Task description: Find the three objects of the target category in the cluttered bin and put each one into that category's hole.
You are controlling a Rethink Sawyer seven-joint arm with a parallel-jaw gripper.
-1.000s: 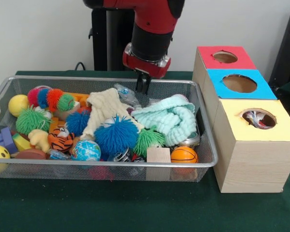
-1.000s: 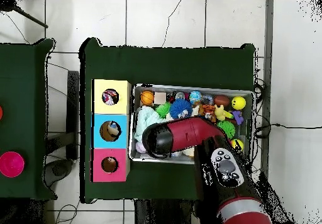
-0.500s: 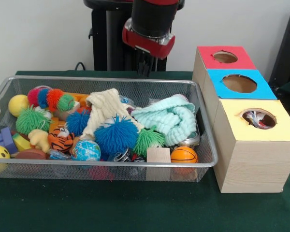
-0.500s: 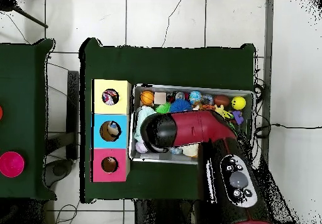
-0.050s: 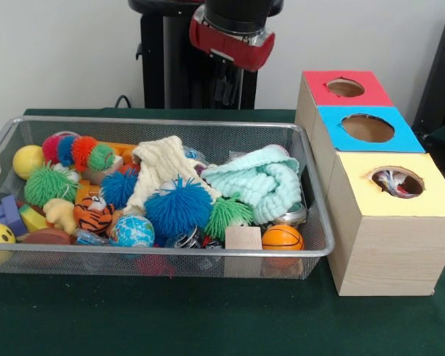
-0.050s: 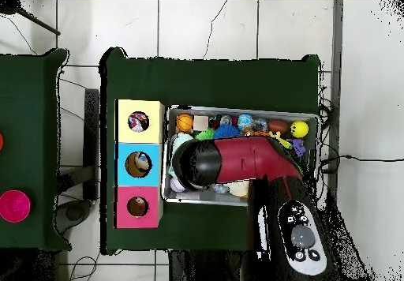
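I can't tell the target category; the wire bin (image 5: 311,248) holds spiky balls, a mint knit cloth (image 5: 261,182), a cream cloth (image 5: 157,167) and a small basketball (image 5: 282,237). My gripper (image 5: 228,87) hangs high above the bin's far rim, apparently empty; whether its fingers are apart I cannot tell. I'd descend straight onto one exposed item, clear of the mesh walls.

Arm (image 6: 245,161) raised high, claw (image 5: 228,89) pointing down, finger state unclear.

a robotics lab: pedestal-mounted arm (image 5: 233,30), green-clothed table (image 5: 170,319), tiled floor (image 6: 205,25).
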